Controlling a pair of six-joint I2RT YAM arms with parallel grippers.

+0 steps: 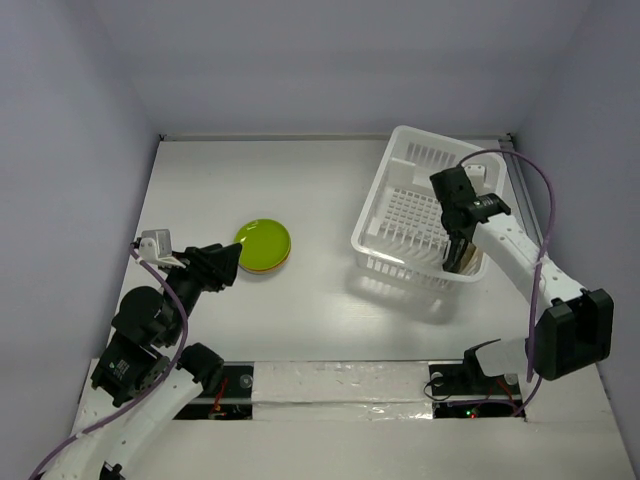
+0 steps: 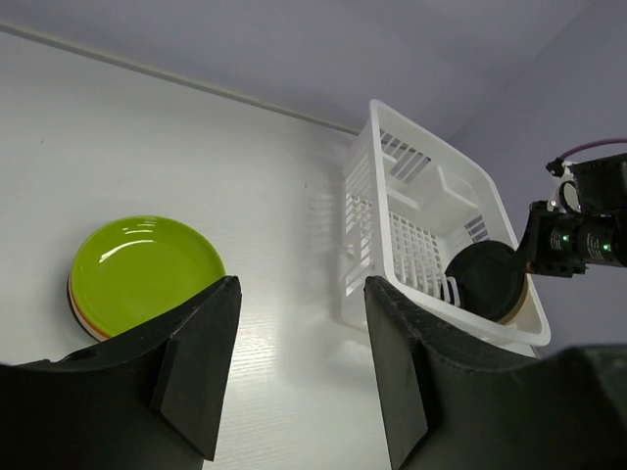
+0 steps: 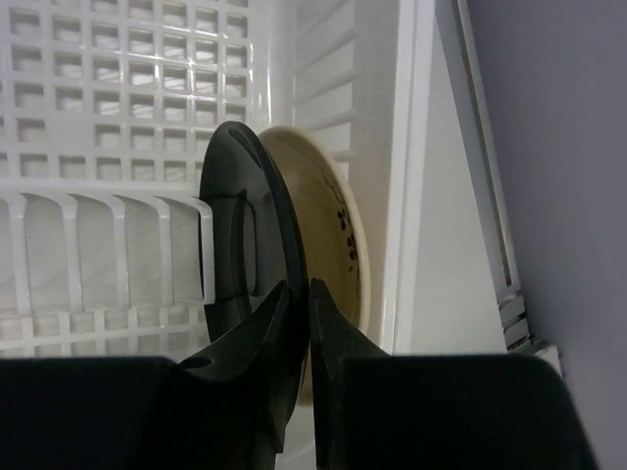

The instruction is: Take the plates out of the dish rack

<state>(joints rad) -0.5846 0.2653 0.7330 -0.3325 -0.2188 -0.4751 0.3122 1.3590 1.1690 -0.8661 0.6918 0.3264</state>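
Plates remain in two places. A dark plate and a beige plate stand on edge, side by side, in the lower right corner of the white dish rack, which sits in the upper right of the overhead view. The beige plate is the one nearer the rack's right wall, and the dark one leans by the short upright ribs on the floor grid. The right claw reaches down into that corner. Its fingers are drawn together to a thin slit at the dark plate's rim and appear to pinch it.

On the worktop, left of centre in the overhead view and well apart from the rack, lies a small stack of plates. A lime green plate is on top, with orange and red edges showing beneath it. The left claw hangs just beside the stack with its fingers partly open, holding nothing.
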